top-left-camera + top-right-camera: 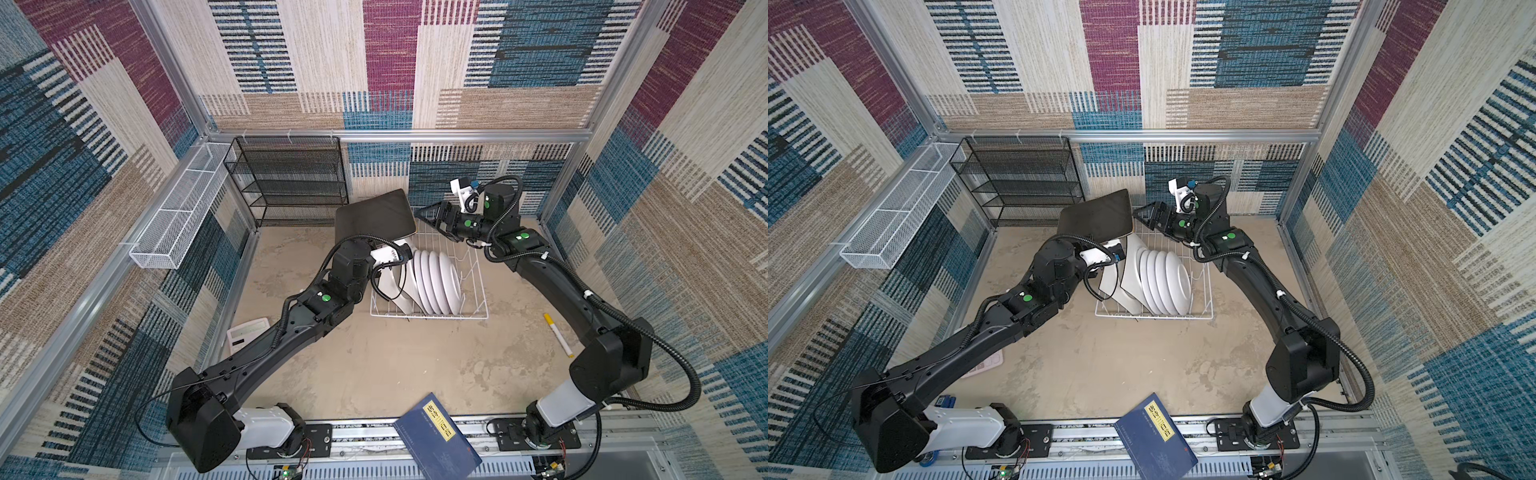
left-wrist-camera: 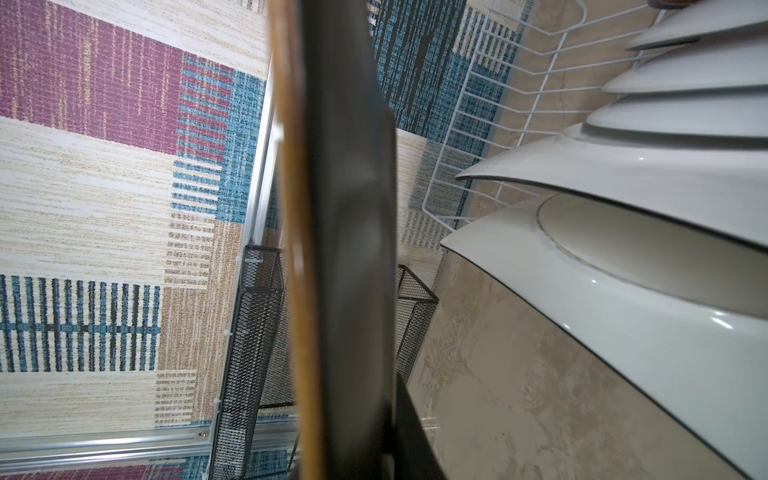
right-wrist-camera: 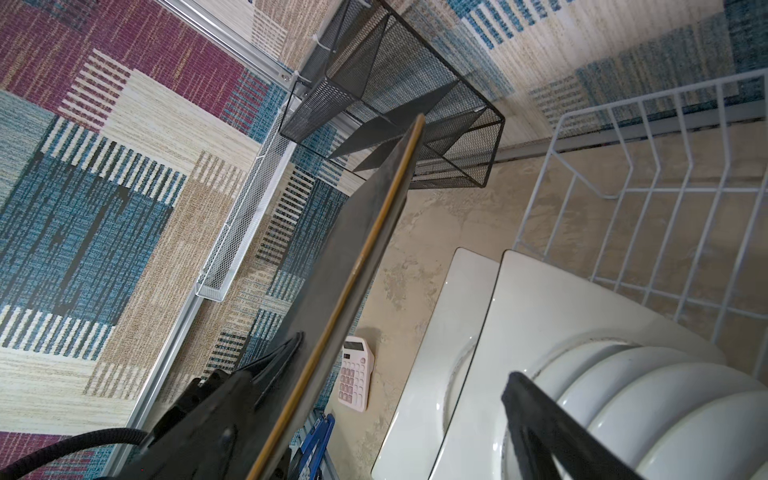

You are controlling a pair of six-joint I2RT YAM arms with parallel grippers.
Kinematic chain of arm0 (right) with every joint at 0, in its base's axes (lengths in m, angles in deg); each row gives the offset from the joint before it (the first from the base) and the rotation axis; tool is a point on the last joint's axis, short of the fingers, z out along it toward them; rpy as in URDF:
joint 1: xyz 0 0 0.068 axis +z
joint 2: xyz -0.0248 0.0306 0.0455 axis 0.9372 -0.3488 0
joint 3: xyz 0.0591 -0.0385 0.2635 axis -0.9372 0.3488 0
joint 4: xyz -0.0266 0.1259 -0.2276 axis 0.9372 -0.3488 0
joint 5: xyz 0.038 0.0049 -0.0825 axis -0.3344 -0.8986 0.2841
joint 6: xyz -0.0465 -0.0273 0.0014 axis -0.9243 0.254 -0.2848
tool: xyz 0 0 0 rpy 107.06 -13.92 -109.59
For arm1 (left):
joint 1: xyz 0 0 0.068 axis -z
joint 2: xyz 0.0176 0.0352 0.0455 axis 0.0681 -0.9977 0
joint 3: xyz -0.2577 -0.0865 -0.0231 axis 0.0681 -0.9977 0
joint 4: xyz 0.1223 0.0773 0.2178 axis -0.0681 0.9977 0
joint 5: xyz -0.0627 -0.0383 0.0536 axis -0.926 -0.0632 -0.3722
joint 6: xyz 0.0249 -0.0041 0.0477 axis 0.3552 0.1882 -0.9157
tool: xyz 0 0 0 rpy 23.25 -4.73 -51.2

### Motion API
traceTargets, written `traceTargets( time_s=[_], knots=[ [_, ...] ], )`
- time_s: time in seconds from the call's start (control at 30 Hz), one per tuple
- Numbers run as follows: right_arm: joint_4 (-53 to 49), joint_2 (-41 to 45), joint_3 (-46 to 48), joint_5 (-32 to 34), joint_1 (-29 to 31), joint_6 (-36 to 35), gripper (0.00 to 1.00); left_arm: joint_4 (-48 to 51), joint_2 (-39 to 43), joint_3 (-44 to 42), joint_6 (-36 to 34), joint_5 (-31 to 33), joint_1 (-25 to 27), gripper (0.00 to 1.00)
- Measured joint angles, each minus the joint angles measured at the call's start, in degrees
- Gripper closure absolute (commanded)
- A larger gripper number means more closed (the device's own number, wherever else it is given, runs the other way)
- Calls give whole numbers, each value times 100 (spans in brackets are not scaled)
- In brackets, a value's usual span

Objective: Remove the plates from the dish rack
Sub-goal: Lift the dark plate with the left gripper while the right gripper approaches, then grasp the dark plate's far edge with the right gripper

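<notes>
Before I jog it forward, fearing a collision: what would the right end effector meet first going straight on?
Probably the raised square plate: the right end effector points at its edge, which runs between the open jaws in the wrist view.

nothing here reads cleanly

you have one printed label to go on: the yellow label (image 1: 437, 420) on the cover of the blue book (image 1: 441, 454), shown in both top views. it bears a row of large dark characters, but they are too blurred to read. in the right wrist view the pale pink calculator (image 3: 356, 353) has marked keys (image 3: 351, 384), all too small to make out.
</notes>
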Motion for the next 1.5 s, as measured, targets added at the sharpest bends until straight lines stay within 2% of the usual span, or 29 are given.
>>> traceTargets(
  time_s=[0.13, 0.5, 0.8, 1.17, 1.5],
  knots=[
    [-26, -120, -52, -83, -2, -13, 9, 0, 0, -4, 2, -2, 0, 100],
    [-428, -988, -1158, -509, 103, -146, 17, 13, -57, -129, -111, -116, 85, 100],
    [-730, -1303, -1213, -789, 168, -144, 32, -286, -48, -385, -275, -151, 127, 100],
    [-717, -1484, -1246, -1130, 212, 35, 43, -815, -24, -660, -531, -282, 149, 100],
    [-706, -1502, -1215, -1279, 229, 205, 71, -1016, -44, -761, -815, -251, 170, 100]
  ],
)
